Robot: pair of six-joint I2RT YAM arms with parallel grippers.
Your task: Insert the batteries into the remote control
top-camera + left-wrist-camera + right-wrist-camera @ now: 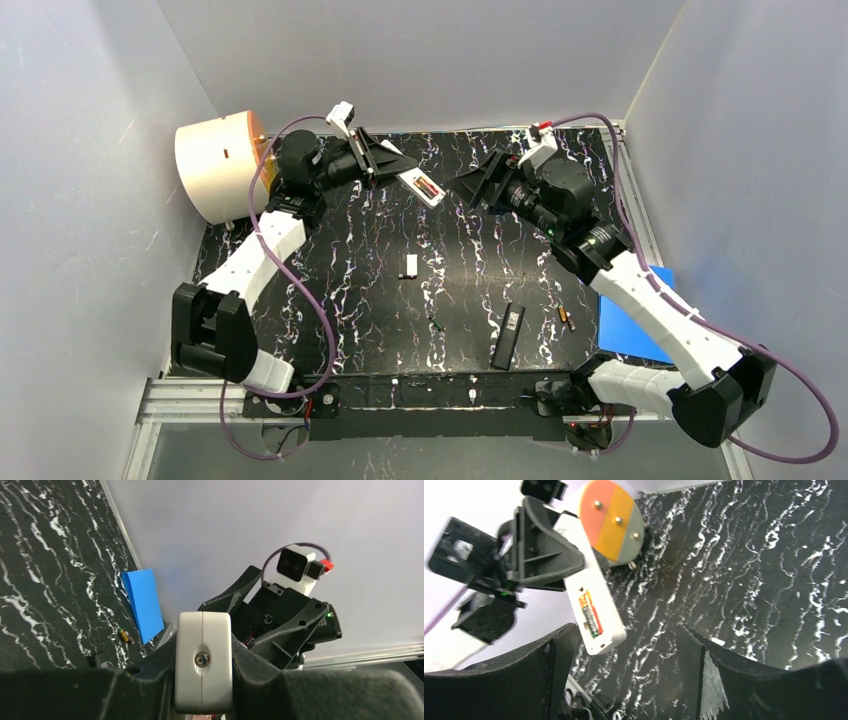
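While left hand point(398, 168) grips the remote point(428, 188), right hand point(473, 174) gapes near it.

The left gripper point(202, 692) clamps a white remote point(202, 640) end-on between its dark fingers point(150, 685), a screw point(202, 659) in the remote's face. Beyond, the right gripper point(265, 617) carries a white camera point(296, 566). On the black marbled table point(45, 580), a gold-tipped battery point(125, 636) lies just beside a blue sheet point(144, 602) at the edge by the wall point(225, 525).
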